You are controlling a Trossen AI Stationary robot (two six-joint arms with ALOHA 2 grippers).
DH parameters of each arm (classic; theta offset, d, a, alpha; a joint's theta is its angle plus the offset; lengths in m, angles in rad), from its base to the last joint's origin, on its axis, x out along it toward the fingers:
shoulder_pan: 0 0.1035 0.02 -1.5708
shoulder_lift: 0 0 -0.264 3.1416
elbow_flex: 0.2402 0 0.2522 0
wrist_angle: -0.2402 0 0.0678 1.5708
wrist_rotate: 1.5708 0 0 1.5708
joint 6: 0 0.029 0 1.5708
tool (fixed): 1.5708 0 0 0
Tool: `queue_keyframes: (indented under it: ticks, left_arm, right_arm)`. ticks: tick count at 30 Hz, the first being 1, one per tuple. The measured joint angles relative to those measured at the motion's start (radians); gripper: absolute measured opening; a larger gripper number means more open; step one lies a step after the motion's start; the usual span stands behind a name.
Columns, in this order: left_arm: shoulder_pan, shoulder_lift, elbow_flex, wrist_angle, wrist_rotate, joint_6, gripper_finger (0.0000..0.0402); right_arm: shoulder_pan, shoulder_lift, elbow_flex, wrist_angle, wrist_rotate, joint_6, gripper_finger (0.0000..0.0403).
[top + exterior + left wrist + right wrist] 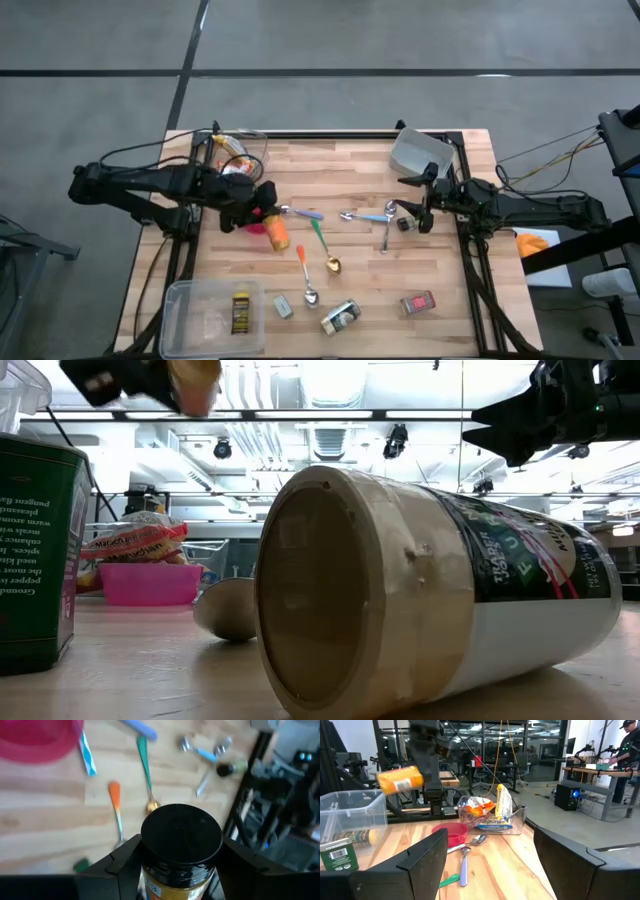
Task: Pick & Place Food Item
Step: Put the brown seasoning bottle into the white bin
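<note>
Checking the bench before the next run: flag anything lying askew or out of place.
A tall labelled canister lies tipped on its side on the table, base toward the low camera. Spoons lie scattered at odd angles mid-table. The orange jar is not loose: the left gripper holds it aloft.

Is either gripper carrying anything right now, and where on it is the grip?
The left gripper holds an orange-labelled jar with a black lid, gripped on its sides just below the lid, lifted off the table. The right gripper is open and empty.
</note>
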Motion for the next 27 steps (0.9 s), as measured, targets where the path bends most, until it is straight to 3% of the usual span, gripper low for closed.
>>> queue_keyframes:
  ticks: [8, 19, 27]
  left_arm:
    - [-0.182, 0.000, 0.093, -0.122, 0.001, -0.190, 0.0200]
    - [-0.538, 0.015, 0.096, -0.187, 0.012, -0.686, 0.0203]
    - [-0.760, 0.056, 0.097, -0.266, 0.028, -0.872, 0.0202]
  right_arm:
    - [0.000, 0.000, 0.000, 0.000, 0.000, 0.000, 0.0290]
    - [0.000, 0.000, 0.000, 0.000, 0.000, 0.000, 0.0290]
    - [0.000, 0.000, 0.000, 0.000, 0.000, 0.000, 0.0290]
